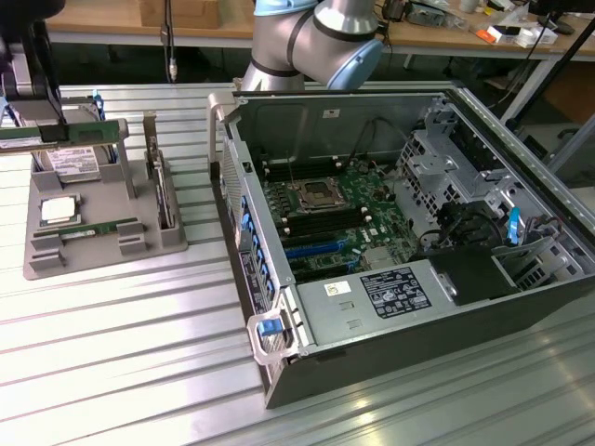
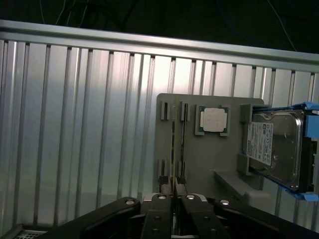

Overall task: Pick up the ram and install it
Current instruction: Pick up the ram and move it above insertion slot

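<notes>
Because the tool (image 1: 53, 123) is closed narrowly on the ram (image 1: 93, 133), which is held level above the grey holder (image 1: 102, 265) at the exterior view's left, only a thin edge is judged to be gripped. A slip or a tilt between the jaws could be caused by any knock against the holder's posts or the case wall (image 1: 228, 158). The second green stick (image 1: 98, 228), lying in the holder, could be disturbed by a low pass. At the memory slots (image 1: 325, 218), well apart from the ram, a skewed stick could be jammed, or the board strained.
</notes>
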Robot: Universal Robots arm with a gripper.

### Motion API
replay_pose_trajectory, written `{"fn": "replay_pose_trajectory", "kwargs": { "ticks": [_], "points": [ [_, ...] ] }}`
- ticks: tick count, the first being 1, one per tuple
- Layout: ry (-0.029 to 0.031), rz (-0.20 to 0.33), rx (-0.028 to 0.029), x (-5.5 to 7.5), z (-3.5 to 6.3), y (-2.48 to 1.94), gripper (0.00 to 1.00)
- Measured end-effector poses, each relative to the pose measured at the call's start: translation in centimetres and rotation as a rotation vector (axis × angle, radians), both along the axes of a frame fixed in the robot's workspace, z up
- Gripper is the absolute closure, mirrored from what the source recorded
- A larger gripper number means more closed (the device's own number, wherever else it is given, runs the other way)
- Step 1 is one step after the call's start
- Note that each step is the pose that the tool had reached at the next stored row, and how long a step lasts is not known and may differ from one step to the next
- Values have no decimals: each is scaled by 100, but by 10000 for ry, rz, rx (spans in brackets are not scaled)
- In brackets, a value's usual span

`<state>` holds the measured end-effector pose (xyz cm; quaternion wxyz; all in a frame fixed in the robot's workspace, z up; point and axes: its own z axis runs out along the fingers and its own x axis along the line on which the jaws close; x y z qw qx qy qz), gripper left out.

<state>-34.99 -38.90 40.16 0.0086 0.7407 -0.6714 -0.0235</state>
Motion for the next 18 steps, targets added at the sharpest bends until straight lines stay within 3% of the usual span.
{"fn": "replay_pose_trajectory", "kwargs": {
  "ticks": [18],
  "points": [
    [0,-1,0,380,0,0,86]
  ]
}}
